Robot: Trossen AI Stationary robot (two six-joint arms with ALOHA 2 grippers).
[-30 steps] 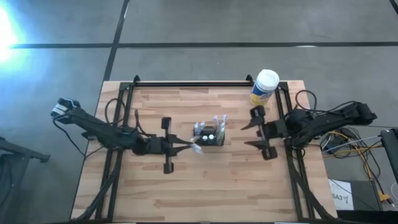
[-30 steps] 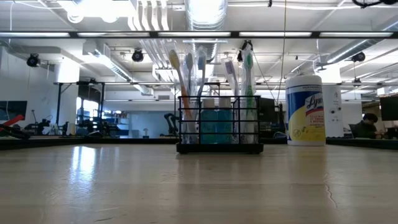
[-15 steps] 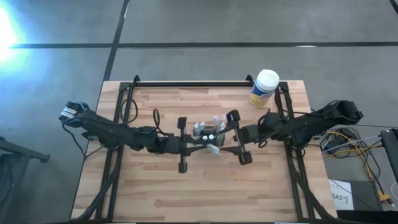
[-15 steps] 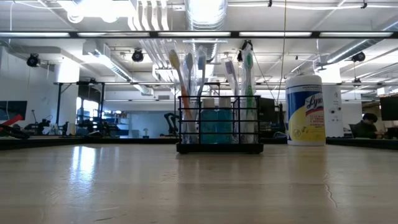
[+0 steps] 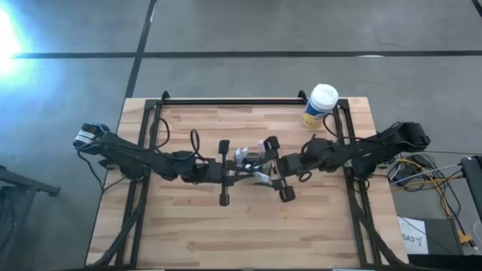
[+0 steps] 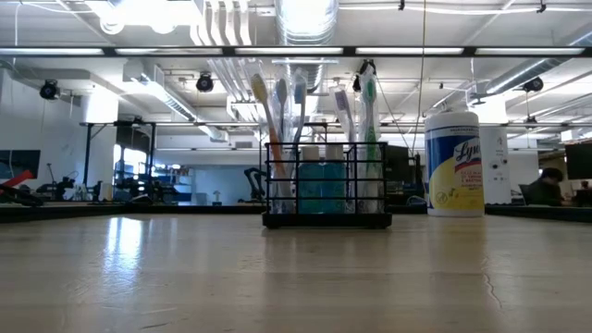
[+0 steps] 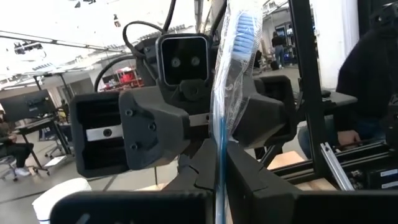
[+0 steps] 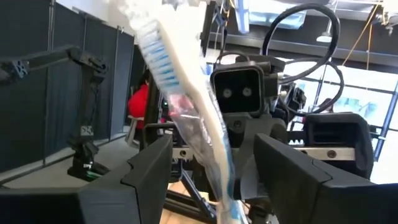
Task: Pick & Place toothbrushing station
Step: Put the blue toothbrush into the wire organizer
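Right now both grippers meet face to face above the table's (image 5: 188,226) middle, over the caddy (image 6: 326,185).

Caddy: black mesh box w/ compartments, upright on the tabletop, roughly central, nearer the far edge than the near one. It holds several upright toothbrushes (image 6: 276,129) and a blue item. In the high view it's mostly covered by the grippers.

Left gripper (image 5: 252,175): reaches in from the left edge, fingers shut on a wrapped brush (image 7: 227,93) w/ blue bristles and clear film. The brush stands between its two fingers in the left wrist view, head pointing up.

Right gripper (image 5: 265,169): comes from the right edge, fingers spread wide on either side of the same brush, seen also in the right wrist view (image 8: 186,106). Can't tell if its pads touch the brush yet.

Wipes canister (image 5: 321,105): yellow w/ white lid, upright near the far right corner, well apart from the caddy.

A person sits in the room beyond the table, at the low view's right edge.
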